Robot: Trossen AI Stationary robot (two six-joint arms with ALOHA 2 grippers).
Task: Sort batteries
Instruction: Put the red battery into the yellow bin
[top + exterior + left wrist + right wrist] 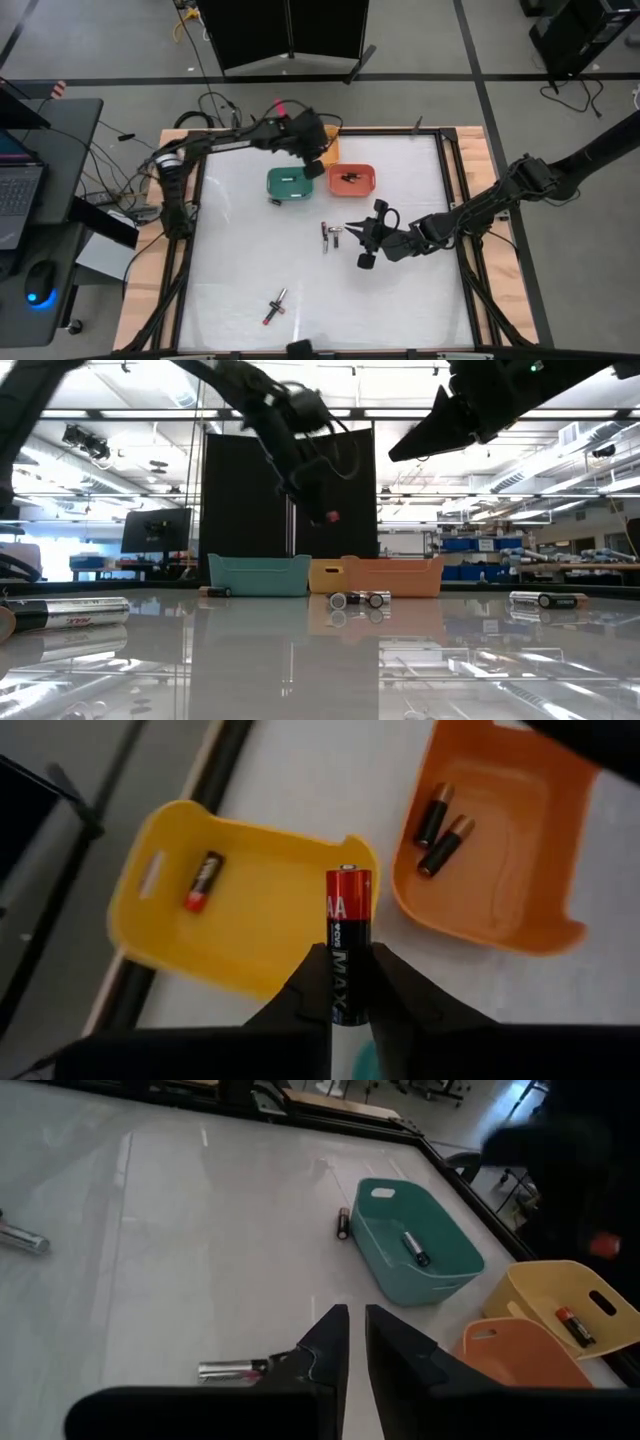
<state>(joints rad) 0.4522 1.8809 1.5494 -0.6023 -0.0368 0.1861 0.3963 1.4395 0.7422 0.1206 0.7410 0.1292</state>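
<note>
1. Left claw point(350, 1005) pinches a red-and-black AA battery point(348, 935) by its black end, red tip pointing out. It hangs above the bins at the desk's point(240, 280) far side, prob. lined up for a drop.
2. Yellow bin point(240, 935): one red-and-black battery point(203, 881) inside, same type as the held one, so likely the target.
3. Orange bin point(500, 850): two black, copper-tipped cells point(440, 830).
4. Teal bin point(415, 1255): one dark cell point(415, 1248) inside; another dark cell point(343, 1223) lies on the desk just beside its wall.
5. Right claw point(357, 1330) hovers mid-desk, fingers nearly closed w/ a thin gap, holding nothing; a silvery battery point(232, 1370) lies just beside it.
6. More loose batteries point(275, 306) near the desk's front edge.
</note>
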